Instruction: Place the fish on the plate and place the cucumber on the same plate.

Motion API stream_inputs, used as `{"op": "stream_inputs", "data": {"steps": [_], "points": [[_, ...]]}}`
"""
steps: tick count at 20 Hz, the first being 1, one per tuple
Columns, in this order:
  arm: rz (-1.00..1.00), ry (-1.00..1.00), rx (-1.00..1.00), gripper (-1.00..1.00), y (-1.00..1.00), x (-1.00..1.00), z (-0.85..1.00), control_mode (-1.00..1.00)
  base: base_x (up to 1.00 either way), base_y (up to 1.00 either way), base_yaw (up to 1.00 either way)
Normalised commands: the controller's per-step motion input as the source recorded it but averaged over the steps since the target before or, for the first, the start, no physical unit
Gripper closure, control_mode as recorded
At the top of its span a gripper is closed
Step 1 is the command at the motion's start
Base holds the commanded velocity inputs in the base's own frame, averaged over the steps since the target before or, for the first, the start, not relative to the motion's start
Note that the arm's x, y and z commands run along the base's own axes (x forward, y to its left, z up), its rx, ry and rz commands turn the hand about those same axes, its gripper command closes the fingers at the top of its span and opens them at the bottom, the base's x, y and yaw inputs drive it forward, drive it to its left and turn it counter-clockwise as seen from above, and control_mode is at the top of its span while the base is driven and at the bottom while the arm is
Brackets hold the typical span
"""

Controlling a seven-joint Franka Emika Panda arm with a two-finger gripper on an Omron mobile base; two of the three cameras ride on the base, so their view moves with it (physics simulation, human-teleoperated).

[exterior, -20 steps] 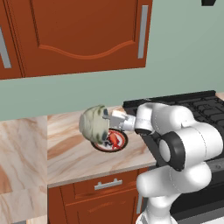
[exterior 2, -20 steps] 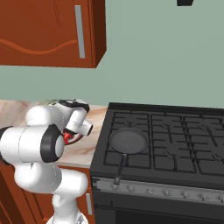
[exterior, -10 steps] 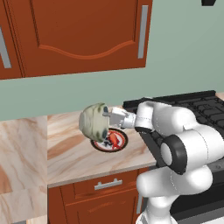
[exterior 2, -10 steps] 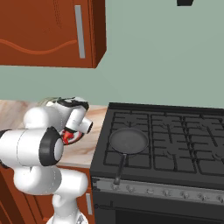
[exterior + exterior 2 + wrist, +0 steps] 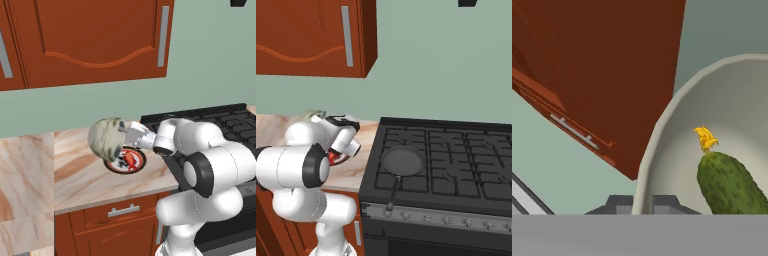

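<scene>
Along the right end of the marble-patterned counter (image 5: 75, 170), just beside the black stove (image 5: 441, 165), the plate (image 5: 116, 166) sits near the front edge with its black rim, red ring and patterned white centre partly showing. The fish (image 5: 131, 159), red-orange, lies on the plate's right half. Above the plate's left side the arm holds a pale greenish-grey bowl (image 5: 106, 138) lifted off the counter and tipped on its side. In the hand view the bowl's rim curves up the right side, and the cucumber (image 5: 728, 186), dark green with a small yellow tip, lies inside against the bowl's inner wall. The gripper (image 5: 125, 136) meets the bowl at its rim; its fingers show there in the hand view, closed on the rim.

The counter runs left from the stove, pale with pink-brown veining, over red-brown cabinets with a drawer and metal handle (image 5: 123, 211) under its front edge. A red-brown wall cupboard (image 5: 90, 40) with long metal handles hangs on the grey-green wall above. On the stove a black frying pan (image 5: 402, 162) rests on the front-left burner, handle pointing to the stove's front edge
</scene>
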Motion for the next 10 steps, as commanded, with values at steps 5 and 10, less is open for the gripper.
{"op": "stream_inputs", "data": {"steps": [5,10], "points": [[0.0,0.0,0.12,1.0,-0.07,0.0,0.03,-1.0,0.0,0.0,0.0],[0.0,0.0,0.01,1.0,-0.14,0.03,0.08,-1.0,0.0,0.0,0.0]]}}
